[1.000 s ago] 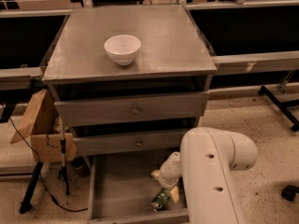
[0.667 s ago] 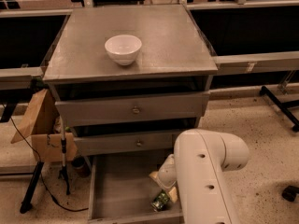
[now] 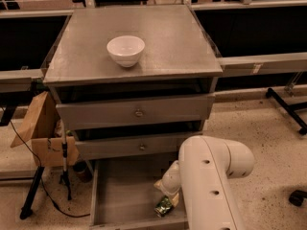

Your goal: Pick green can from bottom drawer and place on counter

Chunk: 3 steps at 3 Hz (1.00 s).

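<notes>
The bottom drawer is pulled open at the foot of the grey cabinet. The green can lies on its side in the drawer near its front right. My white arm reaches down over the right side of the drawer. My gripper is low in the drawer, just above and behind the can, and mostly in view. The counter is the cabinet's flat grey top.
A white bowl stands on the counter, left of centre. Two knobbed drawers above the open one are closed. A cardboard box and a tripod stand with a cable are at the cabinet's left. A black wheeled base is at right.
My arm has shifted a little to the left over the drawer. The can has not moved.
</notes>
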Each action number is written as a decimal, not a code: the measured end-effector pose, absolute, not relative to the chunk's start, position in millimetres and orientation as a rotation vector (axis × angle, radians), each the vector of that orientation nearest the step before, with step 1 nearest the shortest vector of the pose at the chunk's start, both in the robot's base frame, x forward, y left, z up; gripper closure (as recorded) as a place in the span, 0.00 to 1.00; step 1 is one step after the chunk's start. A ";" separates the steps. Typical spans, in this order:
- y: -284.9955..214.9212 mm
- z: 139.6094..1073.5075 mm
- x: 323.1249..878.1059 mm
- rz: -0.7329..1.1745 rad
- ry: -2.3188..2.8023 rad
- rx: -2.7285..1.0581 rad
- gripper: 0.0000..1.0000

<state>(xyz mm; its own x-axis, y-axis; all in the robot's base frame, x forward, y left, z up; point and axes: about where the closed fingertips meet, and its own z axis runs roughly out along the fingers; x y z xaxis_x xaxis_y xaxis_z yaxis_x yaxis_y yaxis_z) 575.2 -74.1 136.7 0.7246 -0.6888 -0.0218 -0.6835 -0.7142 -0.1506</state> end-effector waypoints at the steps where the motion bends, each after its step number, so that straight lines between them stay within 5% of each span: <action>1: -73.1 133.3 570.8 -0.028 1.098 -2.765 0.45; 3: -77.5 127.2 564.1 0.017 1.104 -2.741 0.90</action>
<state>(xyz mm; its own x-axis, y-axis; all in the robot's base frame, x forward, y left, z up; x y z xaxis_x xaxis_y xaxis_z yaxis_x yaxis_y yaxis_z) 564.1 -77.5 127.2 0.7231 -0.6861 -0.0801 -0.6883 -0.7058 -0.1676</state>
